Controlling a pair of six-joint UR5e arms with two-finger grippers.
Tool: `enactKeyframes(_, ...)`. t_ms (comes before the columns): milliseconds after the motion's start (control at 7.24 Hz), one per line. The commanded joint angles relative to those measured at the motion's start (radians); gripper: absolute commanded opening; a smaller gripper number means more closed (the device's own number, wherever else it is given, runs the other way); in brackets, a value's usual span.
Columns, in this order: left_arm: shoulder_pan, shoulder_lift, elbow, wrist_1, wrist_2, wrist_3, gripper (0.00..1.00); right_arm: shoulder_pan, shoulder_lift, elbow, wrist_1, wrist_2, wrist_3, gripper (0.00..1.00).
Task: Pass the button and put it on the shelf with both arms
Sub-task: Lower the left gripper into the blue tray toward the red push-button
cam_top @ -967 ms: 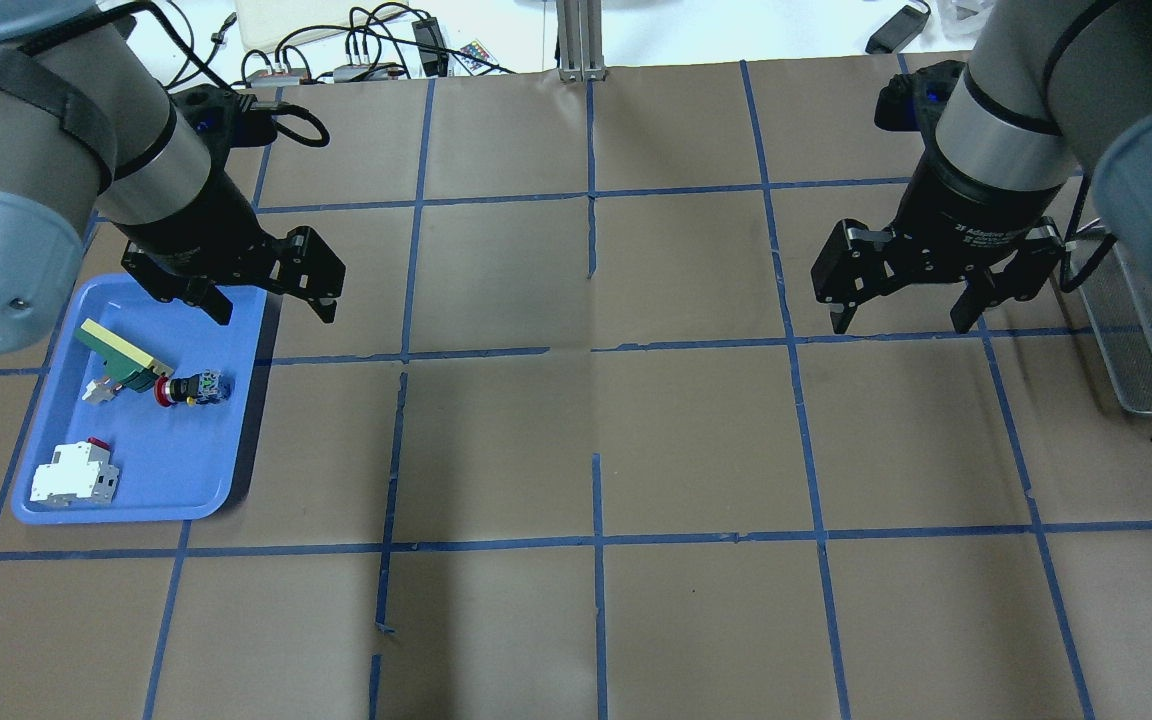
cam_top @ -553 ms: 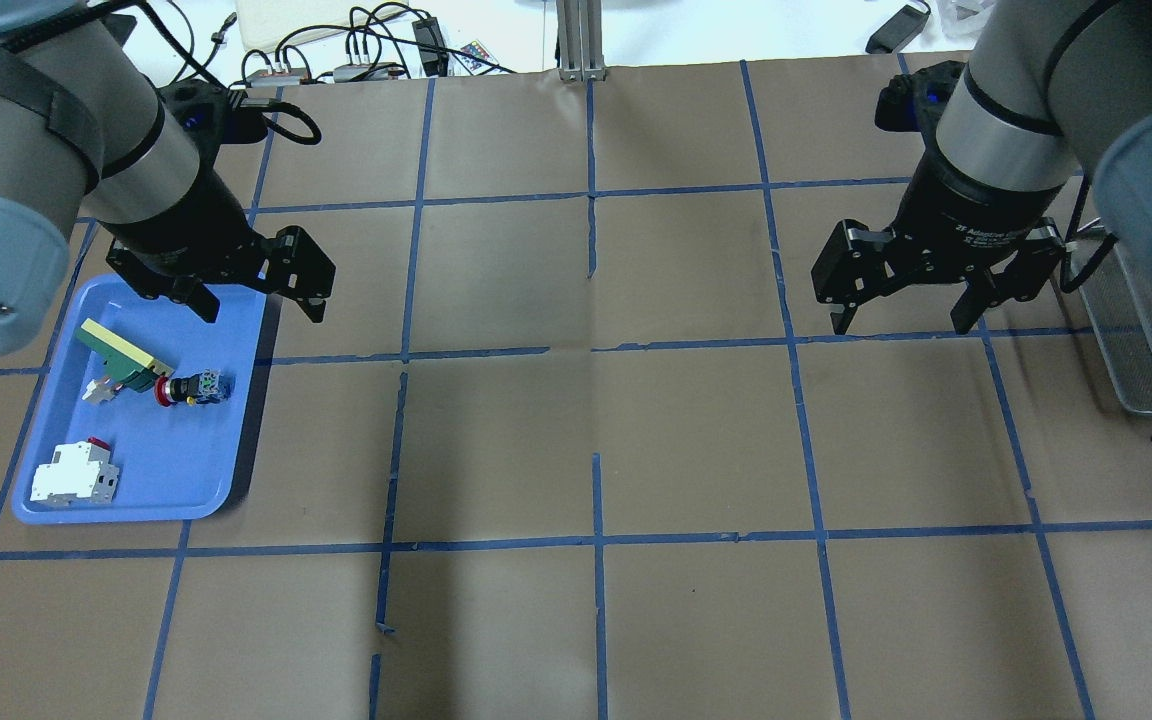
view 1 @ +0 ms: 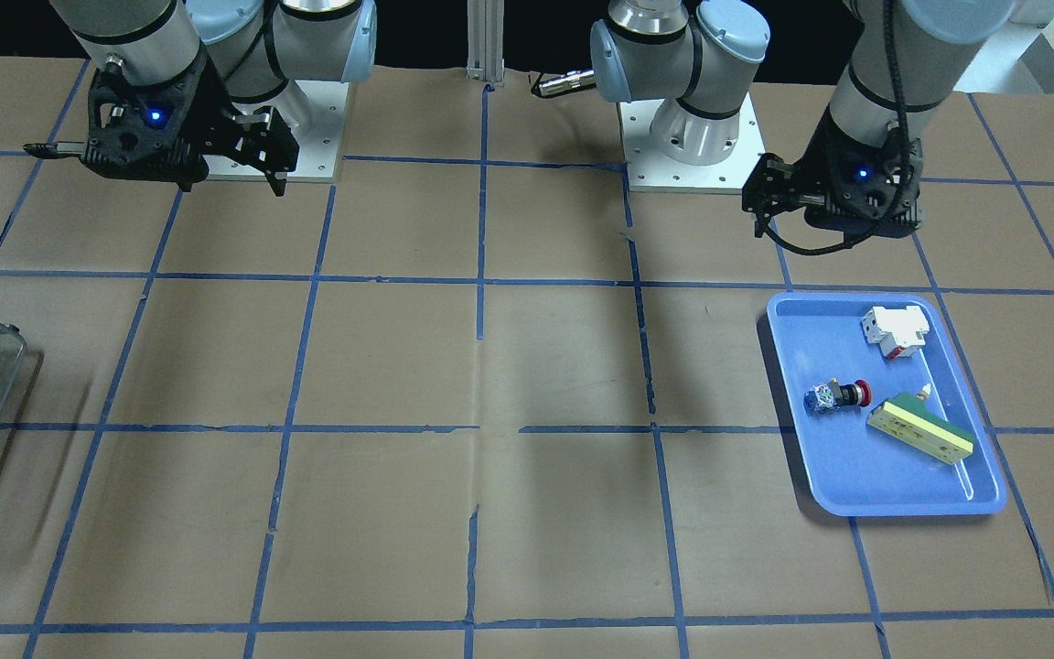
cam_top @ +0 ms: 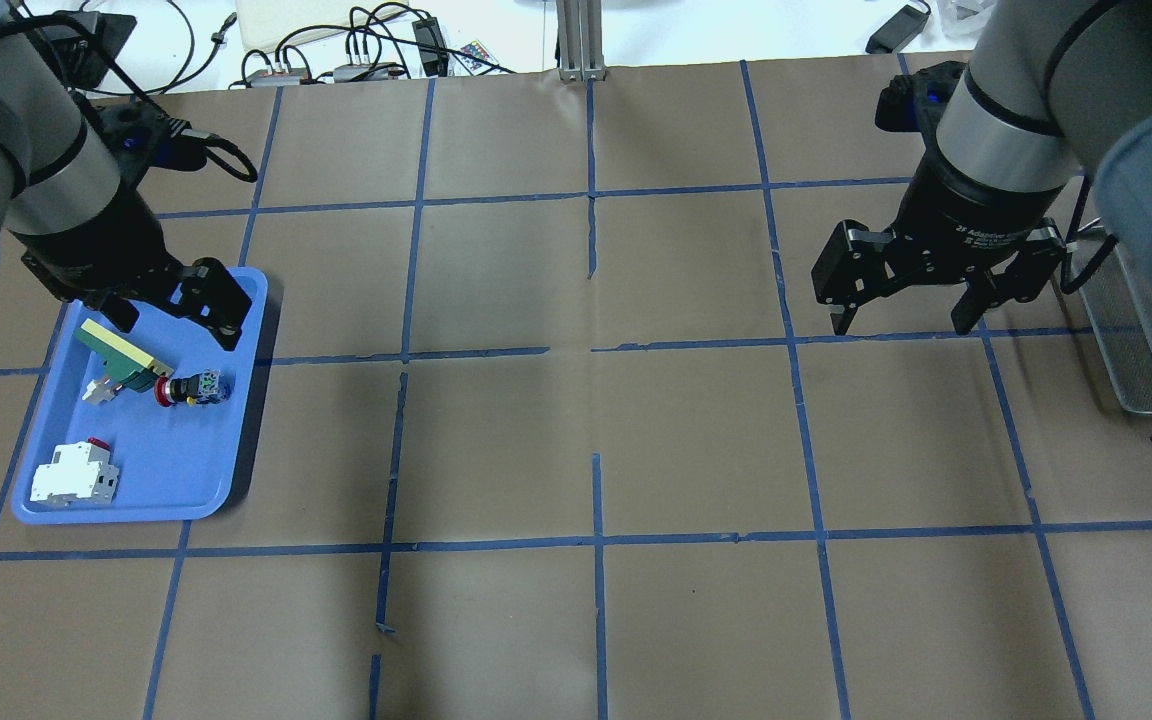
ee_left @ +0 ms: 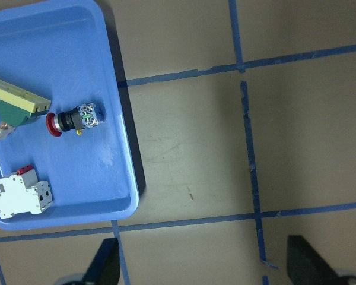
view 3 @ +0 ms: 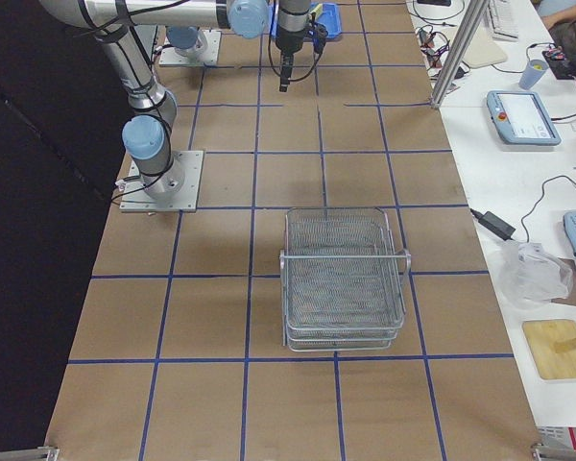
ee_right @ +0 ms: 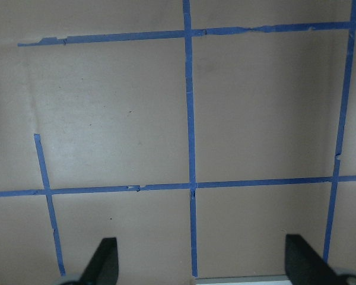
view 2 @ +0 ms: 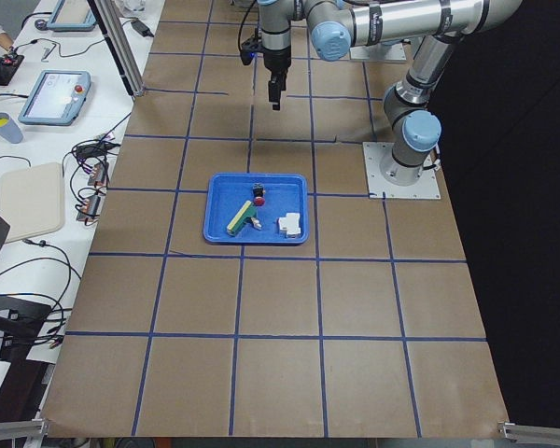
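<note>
A blue tray [cam_top: 136,512] is seen on the robot's left part of the table. Three things are held in it. The button [cam_top: 191,388] lies on its side near the tray's middle, its red cap turned toward a green and cream bar [cam_top: 121,352], just beside that bar's end. A white breaker block [cam_top: 74,475] with a red tip is set apart from both, in the tray's corner nearest the robot. The wire shelf [view 3: 344,279] stands at the table's other end, on the robot's right, well apart from the tray.

The table [cam_top: 596,440] is covered with brown paper marked into squares by blue tape. Cables and adapters [cam_top: 356,55] are seen on a white bench past its far edge.

The left gripper [cam_top: 179,325] is held over bare paper beside the tray, pointing down, its fingers spread wide and nothing between them. The right gripper [cam_top: 901,322] is held over bare paper near the shelf, also pointing down, its fingers likewise spread and holding nothing.
</note>
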Motion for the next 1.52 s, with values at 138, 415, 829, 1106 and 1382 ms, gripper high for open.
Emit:
enactKeyframes(138,0.181,-0.041,-0.08,0.154,-0.002,0.362,1.0,0.0,-0.002,0.002,0.004,0.002,-0.003,1.0)
enactKeyframes(415,0.27,-0.068,-0.187,0.364,-0.043,0.593,1.0,0.0,0.0,0.002,0.007,0.017,-0.003,1.0)
enactKeyframes(829,0.402,-0.143,-0.243,0.455,-0.128,1.093,0.93,0.002,-0.003,0.004,0.011,0.018,-0.003,1.0)
enactKeyframes(1106,0.474,-0.185,-0.25,0.459,-0.223,1.357,0.93,0.002,-0.002,0.005,0.011,0.017,-0.003,1.0)
enactKeyframes(1382,0.508,-0.249,-0.252,0.459,-0.245,1.523,0.95,0.002,-0.003,0.013,0.011,0.018,-0.003,1.0)
